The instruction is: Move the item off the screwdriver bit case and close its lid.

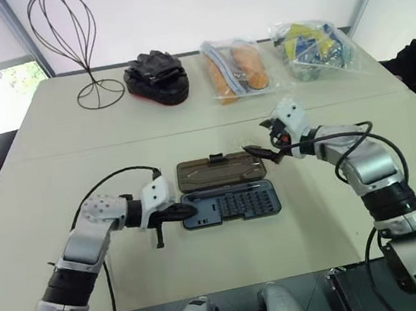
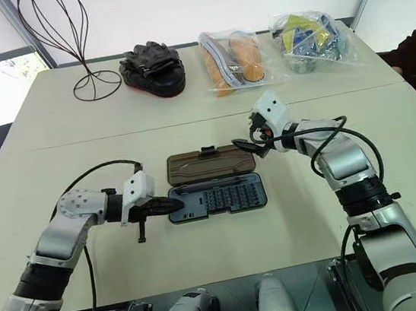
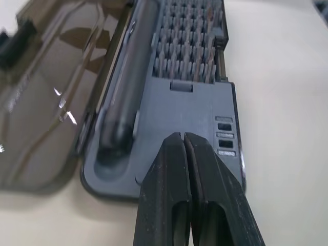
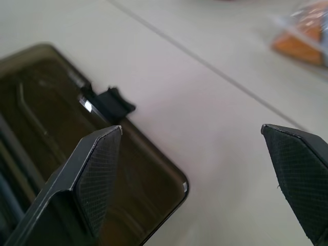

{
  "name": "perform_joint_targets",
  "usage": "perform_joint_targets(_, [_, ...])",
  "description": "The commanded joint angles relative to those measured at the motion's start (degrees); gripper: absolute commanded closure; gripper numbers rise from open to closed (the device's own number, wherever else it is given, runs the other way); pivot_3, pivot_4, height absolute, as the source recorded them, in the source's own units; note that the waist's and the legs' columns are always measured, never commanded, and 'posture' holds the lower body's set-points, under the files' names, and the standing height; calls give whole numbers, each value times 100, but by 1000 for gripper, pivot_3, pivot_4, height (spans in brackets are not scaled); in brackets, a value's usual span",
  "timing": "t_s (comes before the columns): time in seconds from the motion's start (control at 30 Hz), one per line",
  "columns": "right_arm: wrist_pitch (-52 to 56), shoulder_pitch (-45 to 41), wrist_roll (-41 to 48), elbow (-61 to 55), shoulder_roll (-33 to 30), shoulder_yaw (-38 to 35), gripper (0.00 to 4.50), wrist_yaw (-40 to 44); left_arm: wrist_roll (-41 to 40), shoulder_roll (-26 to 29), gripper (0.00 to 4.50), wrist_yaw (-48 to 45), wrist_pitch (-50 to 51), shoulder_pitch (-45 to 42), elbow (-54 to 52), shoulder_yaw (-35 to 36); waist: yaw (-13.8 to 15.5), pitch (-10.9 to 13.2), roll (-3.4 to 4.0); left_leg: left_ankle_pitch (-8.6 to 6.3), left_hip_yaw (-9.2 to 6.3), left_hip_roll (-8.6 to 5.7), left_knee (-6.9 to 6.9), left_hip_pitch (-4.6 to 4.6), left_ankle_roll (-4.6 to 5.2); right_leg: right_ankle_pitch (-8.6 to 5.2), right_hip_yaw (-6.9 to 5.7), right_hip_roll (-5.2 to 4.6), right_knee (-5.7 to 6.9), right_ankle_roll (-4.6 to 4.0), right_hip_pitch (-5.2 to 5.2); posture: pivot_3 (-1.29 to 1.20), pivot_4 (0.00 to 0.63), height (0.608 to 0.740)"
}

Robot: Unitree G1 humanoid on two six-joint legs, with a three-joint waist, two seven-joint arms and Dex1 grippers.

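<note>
while the case (image 1: 229,202) lies open mid-table (image 1: 58,183), its lid (image 1: 220,171) folded flat on the far side, the left gripper (image 1: 187,211) rests clenched at the case's left end and the right gripper (image 1: 263,153) hangs spread by the lid's right end. left wrist view: pressed-together fingers (image 3: 174,189) over the grey tray's near end, holding nothing. right wrist view: wide-apart fingers (image 4: 95,174) above the lid's corner, near its latch (image 4: 110,102).

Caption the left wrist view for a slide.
Shut left tool over the open screwdriver bit case, lid laid flat beside it.
</note>
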Motion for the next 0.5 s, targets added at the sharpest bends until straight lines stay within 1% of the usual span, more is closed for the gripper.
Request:
perform_joint_targets(0.03, [83, -413, -127, 177, -29, 37, 0, 269, 231, 100, 4430, 109, -66, 106, 160, -199, 4, 0, 0, 0, 0, 0, 0, 0, 0, 0, 0, 0, 0, 0, 1, 0, 150, 740])
perform_joint_targets(0.2, [60, -1061, -334, 1255, 207, 220, 0, 610, 173, 69, 4430, 260, -24, 200, 150, -248, -2, -1, 1, 0, 1, 0, 1, 4, 0, 0, 1, 0, 0, 0, 3, 0, 150, 740])
perform_joint_targets(0.33, [-309, -1443, -647, 2247, 368, 461, 0, 996, 171, 30, 4430, 420, -69, 305, 170, -254, 8, -3, 2, 0, -1, -1, -1, 12, 0, 0, 0, -1, 1, 0, 11, 0, 150, 740])
perform_joint_targets(0.5, [-761, -1778, -1011, 3036, 581, 713, 0, 1380, 139, 19, 4430, 598, -109, 490, 150, -232, -9, -5, 7, 0, 1, -1, -3, 19, 0, 0, 1, -2, 1, 0, 15, 0, 150, 740])
